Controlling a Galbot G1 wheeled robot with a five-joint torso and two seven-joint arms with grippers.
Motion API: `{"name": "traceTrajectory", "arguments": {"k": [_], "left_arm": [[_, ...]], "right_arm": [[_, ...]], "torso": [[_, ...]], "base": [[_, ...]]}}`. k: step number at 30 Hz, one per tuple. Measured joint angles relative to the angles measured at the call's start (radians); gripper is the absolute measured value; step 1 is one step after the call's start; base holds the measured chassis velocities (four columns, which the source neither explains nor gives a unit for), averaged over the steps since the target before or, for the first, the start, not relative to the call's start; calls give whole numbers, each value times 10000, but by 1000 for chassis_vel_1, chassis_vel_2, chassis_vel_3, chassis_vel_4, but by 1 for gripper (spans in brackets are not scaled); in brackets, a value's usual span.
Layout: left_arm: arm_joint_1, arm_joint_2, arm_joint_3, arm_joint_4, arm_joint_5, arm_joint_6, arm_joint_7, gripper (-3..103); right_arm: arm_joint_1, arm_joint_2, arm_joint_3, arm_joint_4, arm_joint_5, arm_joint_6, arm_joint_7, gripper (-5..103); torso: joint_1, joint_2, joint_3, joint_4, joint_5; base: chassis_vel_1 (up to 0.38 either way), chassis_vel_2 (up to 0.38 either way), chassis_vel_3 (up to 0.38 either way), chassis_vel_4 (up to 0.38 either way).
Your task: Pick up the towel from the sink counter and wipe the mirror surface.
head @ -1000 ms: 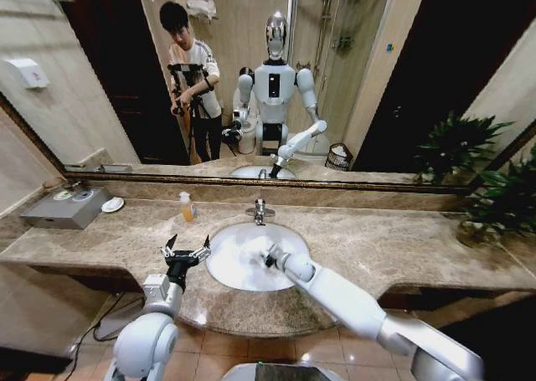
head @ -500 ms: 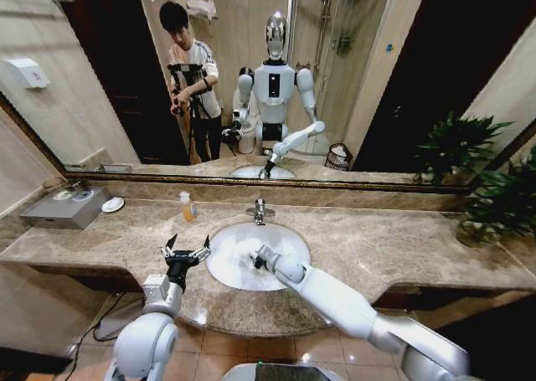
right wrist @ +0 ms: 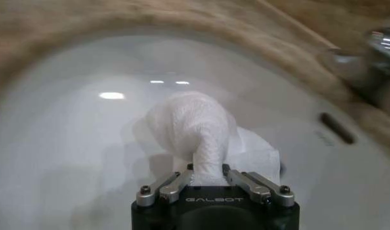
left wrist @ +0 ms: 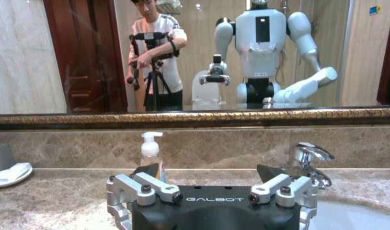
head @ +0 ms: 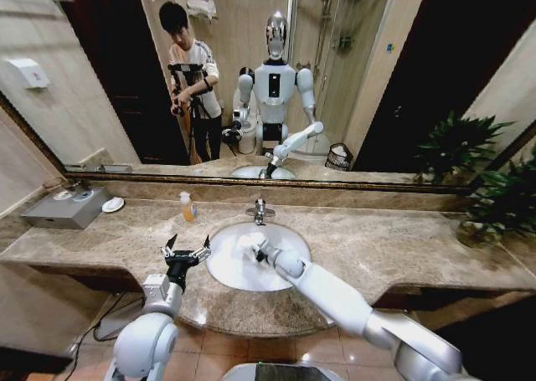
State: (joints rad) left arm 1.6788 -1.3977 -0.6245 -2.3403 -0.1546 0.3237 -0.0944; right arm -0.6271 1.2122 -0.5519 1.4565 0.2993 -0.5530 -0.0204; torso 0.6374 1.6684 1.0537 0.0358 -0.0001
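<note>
I have the right gripper (right wrist: 208, 178) reached out over the white basin (head: 224, 268), and its fingers (right wrist: 164, 188) are closed tight on one bunched end of the white towel (right wrist: 193, 125). From the wrist camera the towel rises as a pinched strip straight out from between the fingers, then swells into a rounded lump beyond the fingertips, with a flatter fold spread out to one side of it over the white bowl. From the head camera the towel (head: 248, 246) shows as a pale wad at the tip of the right gripper (head: 260, 251), over the far half of the basin and just near of the faucet (head: 259, 210). The left gripper (head: 186, 252) hangs over the counter (head: 394, 247) at the basin's left rim, its fingers (left wrist: 141, 184) spread wide with nothing between them. A soap bottle (head: 185, 205) stands to the left of the faucet, against the back ledge. The mirror (head: 394, 79) runs along the far wall above the counter.
</note>
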Motion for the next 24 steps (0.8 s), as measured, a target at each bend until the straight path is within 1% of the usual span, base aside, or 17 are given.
{"name": "traceTrajectory", "arguments": {"k": [2, 3, 5, 7, 9, 11, 12, 14, 15, 18, 19, 21, 24], "left_arm": [[0, 0, 0, 0, 0, 0, 0, 100], [0, 0, 0, 0, 0, 0, 0, 100], [0, 0, 0, 0, 0, 0, 0, 100], [0, 0, 1, 0, 0, 0, 0, 100], [0, 0, 0, 0, 0, 0, 0, 100], [0, 0, 1, 0, 0, 0, 0, 100], [0, 0, 1, 0, 0, 0, 0, 100], [0, 0, 0, 0, 0, 0, 0, 100], [0, 0, 0, 0, 0, 0, 0, 100], [0, 0, 0, 0, 0, 0, 0, 100], [0, 0, 0, 0, 0, 0, 0, 100], [0, 0, 0, 0, 0, 0, 0, 100], [0, 0, 0, 0, 0, 0, 1, 100]], "right_arm": [[-35, -337, -316, 719, 207, -256, -16, 12], [-35, -337, -316, 719, 207, -256, -16, 12], [23, -546, -551, 1254, 546, -499, -14, 12], [160, -511, -639, 1269, 720, -629, -13, 12], [239, -412, -640, 1051, 724, -610, -12, 12], [397, -14, -472, 173, 599, -449, -33, 12], [397, -14, -472, 173, 599, -449, -33, 12], [615, 282, -156, -782, 300, -90, -100, 12], [615, 282, -156, -782, 300, -90, -100, 12], [913, 449, 261, -1613, 86, 373, -98, 12], [913, 449, 261, -1613, 86, 373, -98, 12], [1047, 546, 488, -2001, -13, 594, -92, 12], [1007, 576, 483, -2079, -21, 651, -112, 12]], "torso": [[-1, 0, 0, 0, 0], [-1, 0, 0, 0, 0], [-1, 0, 0, -1, -1], [-1, 0, -1, 0, -1], [-1, 0, -1, 1, -1], [0, 0, 0, 3, 1], [0, 0, 0, 3, 1], [0, 0, 0, 3, 0], [0, 0, 0, 3, 0], [1, 0, 0, 0, -1], [1, 0, 0, 0, -1], [2, 0, 0, 0, 0], [2, 0, 0, 1, 0]], "base": [[0, 0, 0, 0], [0, 0, 0, 0], [0, 0, 0, 0], [0, 0, 0, 0], [0, 0, 0, 0], [0, 0, 0, 0], [0, 0, 0, 0], [0, 0, 0, 0], [0, 0, 0, 0], [0, 0, 0, 0], [0, 0, 0, 0], [0, 0, 0, 0], [0, 0, 0, 0]]}}
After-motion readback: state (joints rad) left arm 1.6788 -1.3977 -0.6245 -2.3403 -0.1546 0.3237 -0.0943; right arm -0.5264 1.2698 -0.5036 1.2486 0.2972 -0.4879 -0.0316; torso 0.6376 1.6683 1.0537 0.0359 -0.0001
